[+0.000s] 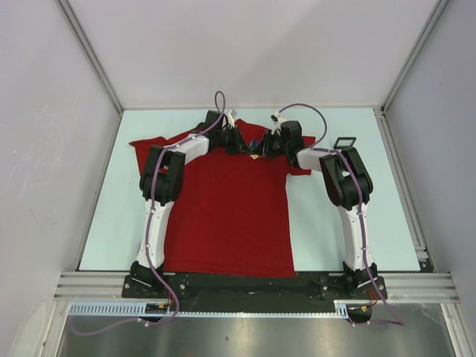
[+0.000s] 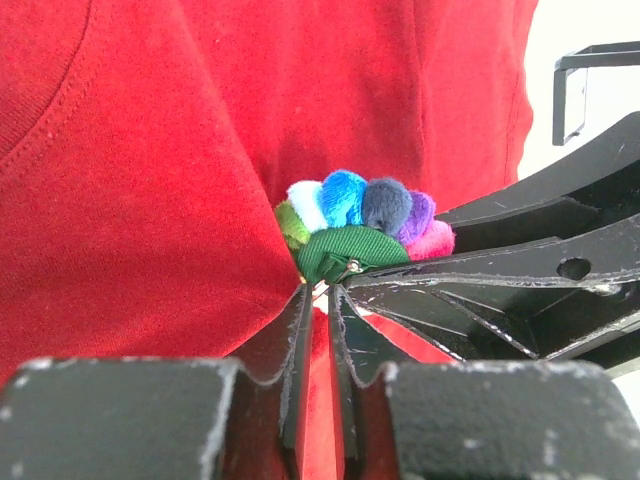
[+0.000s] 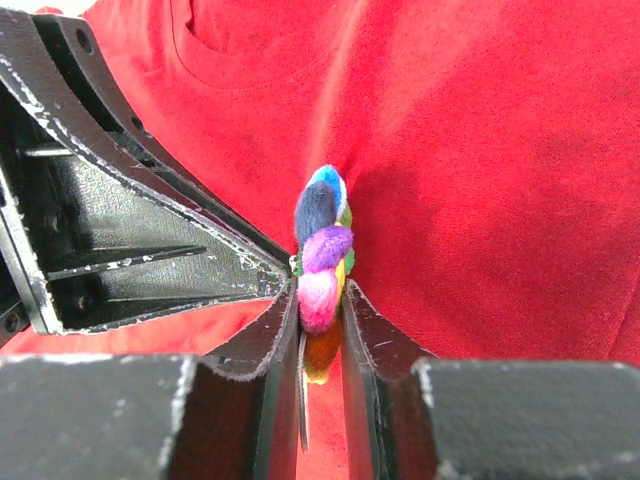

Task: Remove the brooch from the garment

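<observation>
Brooch [image 3: 322, 240] stands edge-on off the garment [image 1: 223, 216] — long axis upright, green backing toward left gripper [image 2: 318, 297], which nips its pin; right gripper [image 3: 320, 292] clamps its beads.

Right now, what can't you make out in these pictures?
- Left wrist: what the left gripper pinches, covered by its own fingers.
- Right wrist: the pin, behind the brooch and right gripper.
- Top view: brooch too small, wedged between both grippers.
- Top view: shirt collar, under both grippers.
</observation>
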### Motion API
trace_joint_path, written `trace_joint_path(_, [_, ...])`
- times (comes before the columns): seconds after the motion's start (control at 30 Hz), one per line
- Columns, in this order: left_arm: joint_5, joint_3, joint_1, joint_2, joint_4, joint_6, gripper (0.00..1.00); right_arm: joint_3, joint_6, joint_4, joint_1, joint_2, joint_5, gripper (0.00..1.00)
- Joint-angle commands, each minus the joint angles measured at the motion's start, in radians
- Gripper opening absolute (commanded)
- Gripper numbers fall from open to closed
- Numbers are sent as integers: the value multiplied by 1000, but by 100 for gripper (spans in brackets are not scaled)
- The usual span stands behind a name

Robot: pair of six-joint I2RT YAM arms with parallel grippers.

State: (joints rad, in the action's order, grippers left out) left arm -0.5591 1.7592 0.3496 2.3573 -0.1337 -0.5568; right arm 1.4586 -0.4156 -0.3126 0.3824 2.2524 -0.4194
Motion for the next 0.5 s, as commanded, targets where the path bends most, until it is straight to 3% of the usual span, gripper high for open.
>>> trace_joint_path(0.0, [-24,59,12,20,-10,14,15,2,11,-95,26,-1,-102,0])
trace_joint_path(0.47, [5,155,17,79,-109,17,10,-32,49,-152,46,-25,-133,0])
